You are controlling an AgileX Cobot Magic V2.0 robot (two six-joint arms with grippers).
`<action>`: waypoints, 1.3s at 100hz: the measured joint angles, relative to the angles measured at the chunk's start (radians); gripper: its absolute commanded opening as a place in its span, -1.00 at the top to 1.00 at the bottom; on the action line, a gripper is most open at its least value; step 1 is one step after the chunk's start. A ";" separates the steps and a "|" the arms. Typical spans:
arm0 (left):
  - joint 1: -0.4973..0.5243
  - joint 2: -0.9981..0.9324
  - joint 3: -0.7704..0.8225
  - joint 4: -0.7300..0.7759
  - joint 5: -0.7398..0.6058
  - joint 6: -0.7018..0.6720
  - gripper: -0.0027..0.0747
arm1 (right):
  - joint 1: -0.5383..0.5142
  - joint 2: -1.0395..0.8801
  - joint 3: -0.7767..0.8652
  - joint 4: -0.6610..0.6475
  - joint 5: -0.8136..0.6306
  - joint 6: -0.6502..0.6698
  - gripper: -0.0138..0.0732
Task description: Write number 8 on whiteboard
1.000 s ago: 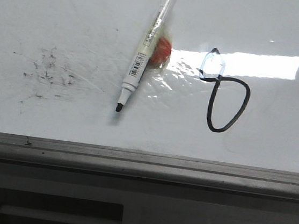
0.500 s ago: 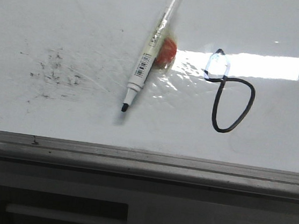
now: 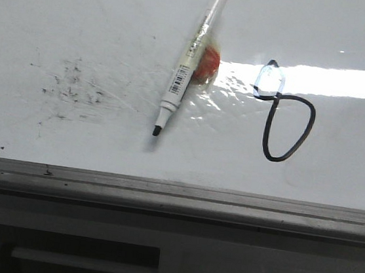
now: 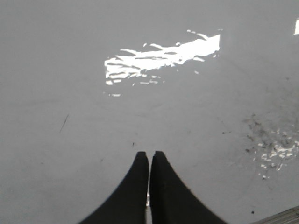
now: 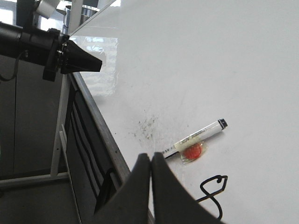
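The whiteboard (image 3: 83,20) fills the front view, glossy white with glare. The number 8 (image 3: 285,115) is drawn in thin black line at the right, small upper loop and larger lower loop; part of it shows in the right wrist view (image 5: 212,189). A white marker (image 3: 189,65) lies uncapped on the board, tip toward the ledge, resting on a small orange-red piece in clear wrap (image 3: 207,61). My right gripper (image 5: 152,156) is shut and empty, above the board's near edge. My left gripper (image 4: 149,154) is shut and empty over bare board (image 4: 70,56); it also shows in the right wrist view (image 5: 96,65).
Black ink specks and smudges (image 3: 72,88) mark the board left of the marker. A grey metal ledge (image 3: 162,197) runs along the board's near edge. A metal stand frame (image 5: 60,140) stands beyond the board's edge in the right wrist view.
The whole front view has shifted a little to the right and slightly up across the frames. The marker and the 8 keep their places on the board.
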 measured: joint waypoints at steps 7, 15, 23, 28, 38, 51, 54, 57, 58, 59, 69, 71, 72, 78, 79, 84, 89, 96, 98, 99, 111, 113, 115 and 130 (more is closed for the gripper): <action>0.020 -0.023 0.046 0.017 -0.018 -0.042 0.98 | 0.000 0.000 0.000 0.000 0.000 0.000 0.83; 0.045 -0.069 0.097 0.023 -0.018 -0.095 0.98 | 0.000 0.000 0.000 0.000 0.000 0.000 0.83; 0.072 -0.134 0.097 0.029 0.007 -0.126 0.98 | 0.000 0.000 0.000 0.000 0.000 0.000 0.83; 0.088 -0.188 0.097 0.029 0.034 -0.136 0.98 | 0.000 0.000 0.000 0.000 0.000 0.000 0.83; 0.124 -0.270 0.097 0.029 0.115 -0.142 0.98 | 0.000 0.000 0.000 0.000 0.000 0.000 0.83; 0.182 -0.325 0.097 0.029 0.255 -0.148 0.98 | 0.000 0.000 0.000 0.000 0.000 0.000 0.83; 0.194 -0.325 0.097 0.029 0.288 -0.148 0.98 | 0.000 0.000 0.000 0.000 0.000 0.000 0.83; 0.205 -0.325 0.097 0.029 0.314 -0.148 0.98 | 0.000 0.000 0.000 0.000 0.000 0.000 0.83; 0.211 -0.325 0.097 0.029 0.319 -0.148 0.98 | 0.000 0.000 0.000 0.000 0.000 0.000 0.83; 0.213 -0.325 0.097 0.029 0.331 -0.148 0.98 | 0.000 0.000 0.000 0.000 0.000 0.000 0.83; 0.241 -0.325 0.097 0.029 0.396 -0.149 0.98 | 0.000 0.000 0.000 -0.001 0.000 0.000 0.83; 0.243 -0.325 0.097 0.029 0.407 -0.149 0.98 | 0.000 0.000 0.000 -0.001 0.000 0.000 0.83; 0.245 -0.325 0.097 0.029 0.411 -0.149 0.98 | 0.000 0.000 0.000 -0.001 0.000 0.000 0.83; 0.248 -0.325 0.097 0.029 0.419 -0.150 0.98 | 0.000 0.000 0.000 -0.001 0.000 0.000 0.83; 0.250 -0.325 0.097 0.029 0.419 -0.150 0.98 | 0.000 0.000 0.000 -0.001 0.000 0.000 0.83; 0.250 -0.325 0.097 0.029 0.419 -0.151 0.98 | 0.000 0.000 0.001 -0.001 0.000 0.000 0.83; 0.250 -0.325 0.097 0.029 0.421 -0.151 0.98 | 0.000 0.000 0.001 -0.001 0.000 0.000 0.83; 0.250 -0.325 0.097 0.029 0.421 -0.151 0.98 | 0.000 0.000 0.001 -0.001 0.000 0.000 0.83; 0.250 -0.325 0.097 0.029 0.421 -0.151 0.98 | 0.000 0.000 0.001 -0.001 0.000 0.000 0.83; 0.250 -0.325 0.097 0.029 0.421 -0.151 0.98 | 0.000 0.000 0.001 -0.001 0.000 0.000 0.83; 0.250 -0.325 0.097 0.023 0.421 -0.154 0.98 | 0.000 0.000 0.001 -0.001 0.000 0.000 0.83; 0.250 -0.325 0.097 0.023 0.421 -0.154 0.98 | 0.000 0.000 0.001 -0.001 0.000 0.000 0.83; 0.250 -0.325 0.097 0.023 0.421 -0.154 0.98 | 0.000 0.000 0.001 -0.001 0.000 0.000 0.83; 0.250 -0.325 0.097 0.023 0.421 -0.154 0.98 | 0.000 0.000 0.001 -0.001 0.000 0.002 0.83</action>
